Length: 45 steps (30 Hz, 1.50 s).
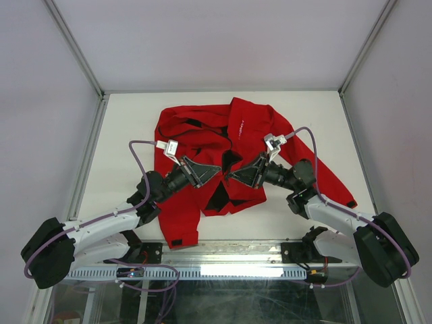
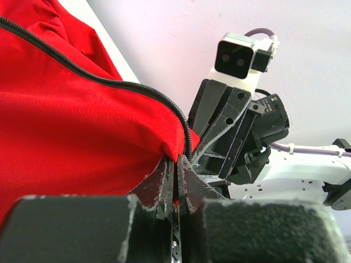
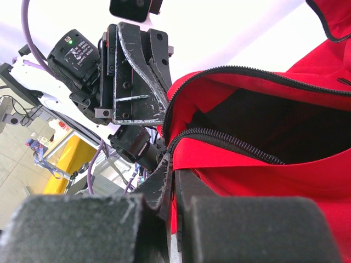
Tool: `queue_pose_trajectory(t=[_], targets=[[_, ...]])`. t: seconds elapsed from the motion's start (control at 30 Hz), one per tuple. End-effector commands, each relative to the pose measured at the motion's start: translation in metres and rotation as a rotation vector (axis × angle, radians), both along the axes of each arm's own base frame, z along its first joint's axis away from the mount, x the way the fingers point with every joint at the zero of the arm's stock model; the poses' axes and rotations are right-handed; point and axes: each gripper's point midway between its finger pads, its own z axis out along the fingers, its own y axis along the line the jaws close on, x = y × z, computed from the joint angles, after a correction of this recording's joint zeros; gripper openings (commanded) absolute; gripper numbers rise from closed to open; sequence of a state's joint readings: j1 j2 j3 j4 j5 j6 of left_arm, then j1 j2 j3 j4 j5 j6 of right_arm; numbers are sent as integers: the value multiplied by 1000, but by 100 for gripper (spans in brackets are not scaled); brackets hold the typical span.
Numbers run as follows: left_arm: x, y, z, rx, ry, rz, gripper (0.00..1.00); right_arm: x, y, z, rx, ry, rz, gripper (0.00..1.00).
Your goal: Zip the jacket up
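Here the left gripper and right gripper meet nearly tip to tip, each just ahead of the other. Both are pinched on the open front edge of the jacket. The jacket spreads beyond them on the table, collar farthest away and hem nearest their bases.

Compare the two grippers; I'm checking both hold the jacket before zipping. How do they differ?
The left gripper reaches in from the left of the jacket, the right gripper from its right. At the left gripper's pinch red fabric and a black zipper edge show; at the right gripper's, the black lining gapes open beside it. Both are shut on a zipper-toothed edge, tips nearly meeting.
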State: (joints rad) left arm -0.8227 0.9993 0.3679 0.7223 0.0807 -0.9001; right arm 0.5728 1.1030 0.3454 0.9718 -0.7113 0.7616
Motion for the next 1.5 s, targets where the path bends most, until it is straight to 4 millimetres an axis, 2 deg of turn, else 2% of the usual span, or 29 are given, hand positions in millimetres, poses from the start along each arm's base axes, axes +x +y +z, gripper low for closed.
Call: queue_pose_trajectory(t=[0.0,1.03,1.2,1.47], targets=[[1,-2,37,-74,-73,-7,0,2,0,22,46,-77,-5,0],[-3,-6,29,-10,-81,-7,0,10,0,29,62,-65,-42,0],[-2,-3,29,-4,-76,13,0,12,0,25,43,-65,-52,0],[-1,0,39,-28,-73,27,0,13,-4,14,-17,-61,-82,0]])
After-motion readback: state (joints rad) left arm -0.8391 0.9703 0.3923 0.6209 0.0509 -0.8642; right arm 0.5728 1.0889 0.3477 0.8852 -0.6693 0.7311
